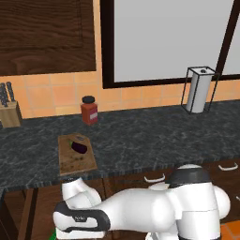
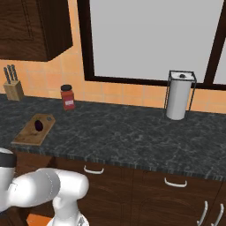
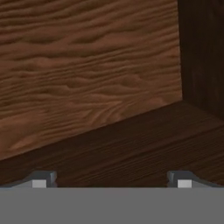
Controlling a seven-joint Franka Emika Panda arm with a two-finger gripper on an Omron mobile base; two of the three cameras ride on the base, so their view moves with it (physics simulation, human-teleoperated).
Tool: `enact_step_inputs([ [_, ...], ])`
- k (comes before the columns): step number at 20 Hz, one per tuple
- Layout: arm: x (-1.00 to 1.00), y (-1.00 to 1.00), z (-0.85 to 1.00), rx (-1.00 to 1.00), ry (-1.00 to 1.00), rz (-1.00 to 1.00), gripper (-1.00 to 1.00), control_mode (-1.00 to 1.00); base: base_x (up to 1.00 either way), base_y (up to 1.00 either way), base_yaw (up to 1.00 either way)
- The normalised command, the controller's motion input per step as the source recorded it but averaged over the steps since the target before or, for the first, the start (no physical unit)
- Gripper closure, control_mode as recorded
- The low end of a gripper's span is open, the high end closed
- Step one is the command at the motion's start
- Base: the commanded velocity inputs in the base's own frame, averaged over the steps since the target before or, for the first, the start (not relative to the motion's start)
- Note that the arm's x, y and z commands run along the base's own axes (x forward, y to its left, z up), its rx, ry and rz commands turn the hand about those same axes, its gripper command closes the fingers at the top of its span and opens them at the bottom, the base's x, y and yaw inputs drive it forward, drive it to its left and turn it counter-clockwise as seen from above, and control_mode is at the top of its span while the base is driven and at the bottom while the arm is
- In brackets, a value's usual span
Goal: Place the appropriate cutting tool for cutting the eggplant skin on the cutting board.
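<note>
The dark purple eggplant (image 1: 78, 148) (image 2: 39, 125) lies on the far half of the light-brown cutting board (image 1: 70, 163) (image 2: 25, 137), which rests on the dark stone counter near its front edge. The peeler is out of view. My arm bends down below the counter edge, in front of the board. In the hand view my gripper (image 3: 112, 181) is open, its two fingertips (image 3: 40, 181) set wide apart with nothing between them. It faces dark brown wooden panels that meet in a corner, close up.
A black-lidded jar (image 1: 89, 110) (image 2: 67, 98) stands behind the board by the tiled wall. The tan knife block (image 1: 9, 112) (image 2: 14, 90) is at the far left. A paper towel holder (image 1: 199, 90) (image 2: 178, 95) stands to the right. Drawer fronts with white handles (image 2: 93, 169) run below the counter.
</note>
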Motion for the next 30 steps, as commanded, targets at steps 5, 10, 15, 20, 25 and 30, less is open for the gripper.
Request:
enact_step_inputs([
  [5, 0.09, 0.01, 0.10, 0.03, -0.09, -0.13, -1.00, -1.00, 0.00, 0.00, 0.00],
  [10, 0.93, 0.26, 0.09, -0.01, -0.19, -0.25, -1.00, -1.00, 0.00, 0.00, 0.00],
  [15, 0.74, 0.40, -0.03, -0.04, -0.02, -0.10, -1.00, -1.00, 0.00, 0.00, 0.00],
  [20, 0.59, 0.15, -0.14, -0.01, 0.06, -0.05, -1.00, -1.00, 0.00, 0.00, 0.00],
  [25, 0.28, 0.05, -0.44, -0.01, 0.08, -0.03, -1.00, -1.00, 0.00, 0.00, 0.00],
  [30, 0.00, 0.00, -0.56, 0.00, 0.00, -0.03, -1.00, -1.00, 0.00, 0.00, 0.00],
])
